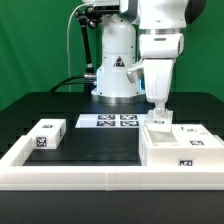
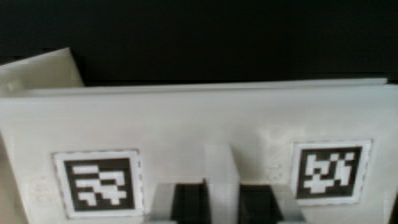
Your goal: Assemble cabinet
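1. The flat black table (image 1: 30,110) fills the middle and lower part of the exterior view.
2. The white robot arm (image 1: 160,30) comes down from the upper right of the exterior view, in front of its white base.
3. A long low white border rail (image 1: 90,177) runs across the lower edge of the exterior view and turns up along its left.
4. The cabinet (image 1: 185,152), a large white plastic box with black-and-white square tags, sits in the lower right of the exterior view, just behind the rail. It lies directly beneath the gripper.
5. The marker board (image 1: 108,121), thin, flat and white, lies at the centre of the exterior view, on the exterior view's left of the cabinet.
6. A small white tagged block (image 1: 47,134) rests at the exterior view's left, well apart from the cabinet.
7. The gripper (image 1: 160,108) points straight down at the cabinet's upper left corner.
   - In the wrist view the cabinet's white face (image 2: 196,115) with two tags fills the lower two thirds of the frame.
   - There the gripper (image 2: 217,205) shows dark fingers (image 2: 185,205) standing close, with a narrow pale strip between them.
   - They are clamped on it.
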You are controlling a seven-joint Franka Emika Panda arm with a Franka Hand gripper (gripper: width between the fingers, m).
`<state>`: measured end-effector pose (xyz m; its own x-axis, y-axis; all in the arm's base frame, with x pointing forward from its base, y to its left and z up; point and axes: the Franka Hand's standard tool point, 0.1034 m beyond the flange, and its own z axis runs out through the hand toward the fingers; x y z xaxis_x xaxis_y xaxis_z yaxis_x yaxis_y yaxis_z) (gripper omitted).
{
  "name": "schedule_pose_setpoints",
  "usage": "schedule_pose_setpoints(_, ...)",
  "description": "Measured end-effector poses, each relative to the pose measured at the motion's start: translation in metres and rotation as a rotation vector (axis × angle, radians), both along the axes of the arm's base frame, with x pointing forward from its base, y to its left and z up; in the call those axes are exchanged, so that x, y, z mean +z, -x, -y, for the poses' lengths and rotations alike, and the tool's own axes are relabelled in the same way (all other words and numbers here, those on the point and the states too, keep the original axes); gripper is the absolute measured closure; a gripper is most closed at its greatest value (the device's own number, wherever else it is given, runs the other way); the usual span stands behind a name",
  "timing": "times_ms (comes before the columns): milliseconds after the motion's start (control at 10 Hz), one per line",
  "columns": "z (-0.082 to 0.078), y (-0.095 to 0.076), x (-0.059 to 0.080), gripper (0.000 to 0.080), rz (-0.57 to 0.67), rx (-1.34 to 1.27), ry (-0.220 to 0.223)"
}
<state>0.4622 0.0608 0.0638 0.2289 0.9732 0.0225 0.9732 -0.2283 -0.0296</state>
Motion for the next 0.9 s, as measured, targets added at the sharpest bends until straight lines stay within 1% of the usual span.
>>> schedule_pose_setpoints(200, 0.002, -0.002, 0.000, 0.0731, 0.002, 0.034, -0.001)
schedule_pose_setpoints(500, 0.005, -0.012, 0.000, 0.0729, 0.000, 0.104, -0.004)
schedule_pose_setpoints(900, 0.005, -0.015, -0.001, 0.0729, -0.007, 0.145, -0.005)
